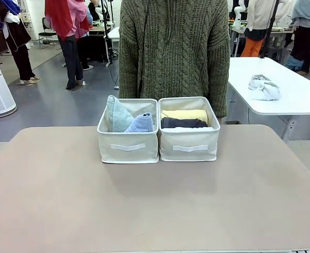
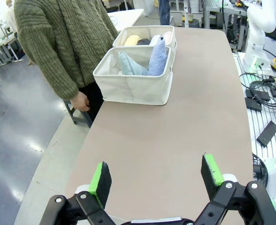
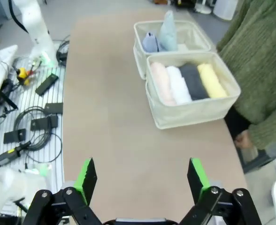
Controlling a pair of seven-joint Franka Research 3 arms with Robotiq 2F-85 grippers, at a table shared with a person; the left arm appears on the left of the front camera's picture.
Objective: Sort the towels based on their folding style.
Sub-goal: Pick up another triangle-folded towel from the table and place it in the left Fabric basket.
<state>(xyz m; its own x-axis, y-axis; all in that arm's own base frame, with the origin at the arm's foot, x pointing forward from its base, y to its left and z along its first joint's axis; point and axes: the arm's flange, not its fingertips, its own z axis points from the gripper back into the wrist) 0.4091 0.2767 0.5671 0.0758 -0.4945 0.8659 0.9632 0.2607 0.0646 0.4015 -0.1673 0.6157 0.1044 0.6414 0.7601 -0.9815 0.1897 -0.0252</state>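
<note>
worktop (image 1: 155,211): fills lower frame
bins (image 1: 128,139): two, touching, frame centre
rolls (image 3: 187,82): four in right bin (image 1: 189,142)
cones (image 1: 128,118): two in left bin
left end effector (image 2: 157,178): apart, holding nothing
right end effector (image 3: 140,176): apart, holding nothing

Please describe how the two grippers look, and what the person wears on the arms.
The left gripper and right gripper each have black jointed metal links ending in two fingers with bright green pads. The person wears a thick olive-green cable-knit sweater with long sleeves to the wrists.
</note>
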